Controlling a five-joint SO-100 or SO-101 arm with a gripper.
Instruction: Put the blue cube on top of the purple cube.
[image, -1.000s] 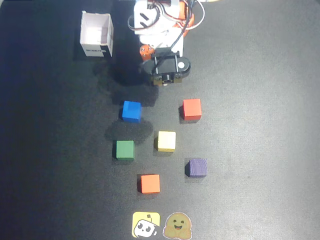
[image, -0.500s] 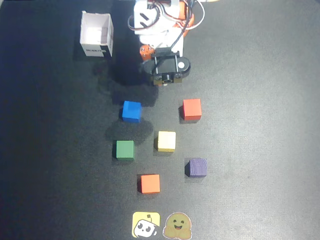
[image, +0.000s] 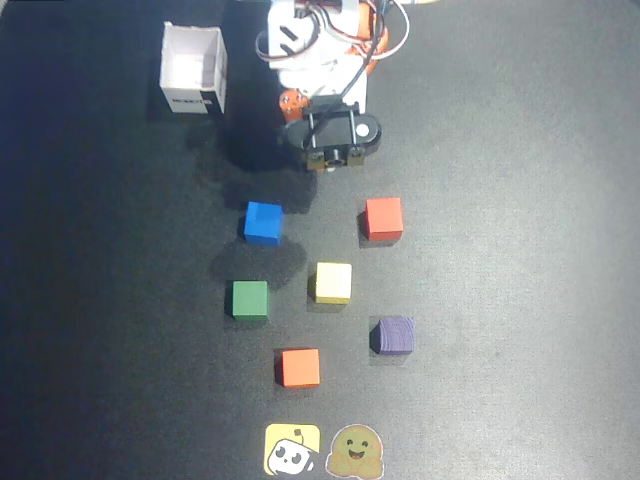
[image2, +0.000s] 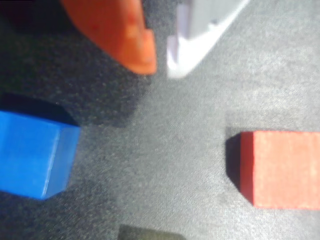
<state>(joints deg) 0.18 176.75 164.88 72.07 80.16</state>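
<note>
Here the gripper (image2: 161, 64) hangs empty, its 2 fingers nearly closed. In the wrist view the blue cube (image2: 34, 153) sits on the mat, below-left of the fingertips, apart from them.

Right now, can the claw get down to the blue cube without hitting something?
Probably yes. The claw hangs empty above the mat, with nothing between it and the blue cube. In the overhead view the green cube and the yellow cube stand apart from it.
</note>
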